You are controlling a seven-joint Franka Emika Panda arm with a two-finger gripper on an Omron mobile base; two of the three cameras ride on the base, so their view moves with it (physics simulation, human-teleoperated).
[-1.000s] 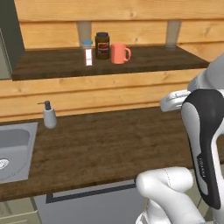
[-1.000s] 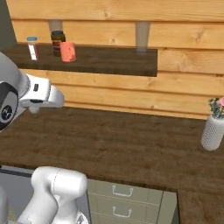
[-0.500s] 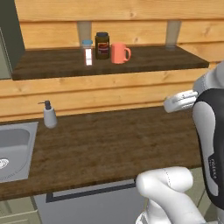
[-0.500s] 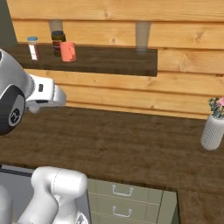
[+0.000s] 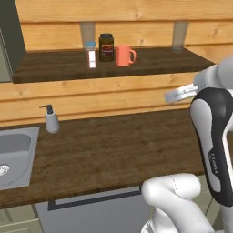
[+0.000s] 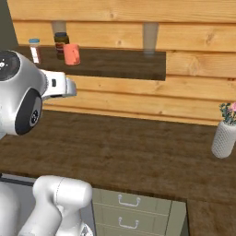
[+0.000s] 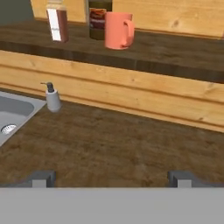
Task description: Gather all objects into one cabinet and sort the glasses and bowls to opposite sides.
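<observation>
— Salmon-orange mug with a side handle [image 5: 124,55]: where does it sit?

— Upper middle of the left base view, upright on the dark wooden wall shelf [image 5: 159,61], handle turned to frame right. Just beside it on the left stands a dark-lidded brown jar [image 5: 106,47], then a small white bottle with a blue cap [image 5: 91,54]. In the hand view the mug [image 7: 118,29] is at top centre, near the shelf's front edge.

— How much open room is there?

— Plenty. To the right of the mug the shelf runs bare up to a grey bracket [image 5: 180,34]. Below, the dark wood-grain counter [image 5: 113,150] spreads wide and flat across the middle of the frame, with only a small grey soap dispenser [image 5: 51,119] at its back left, beside the steel sink [image 5: 16,154] in the lower left corner. In the right base view, a pale textured vase holding pink flowers [image 6: 225,137] stands at the far right of the counter, well apart from everything else.

— And the gripper?

— The gripper [image 7: 112,178] is spread wide with nothing between its two dark finger tips [image 7: 40,178]; they rise at the bottom of the hand view, above the bare counter. In the left base view the hand's pale end shows at right centre, level with the plank wall under the shelf.

— The room?

— Light horizontal wooden planks [image 6: 193,37] back both shelf and counter; pale green-grey drawers with small handles [image 6: 126,207] sit beneath the counter edge at the bottom of the right base view.
</observation>
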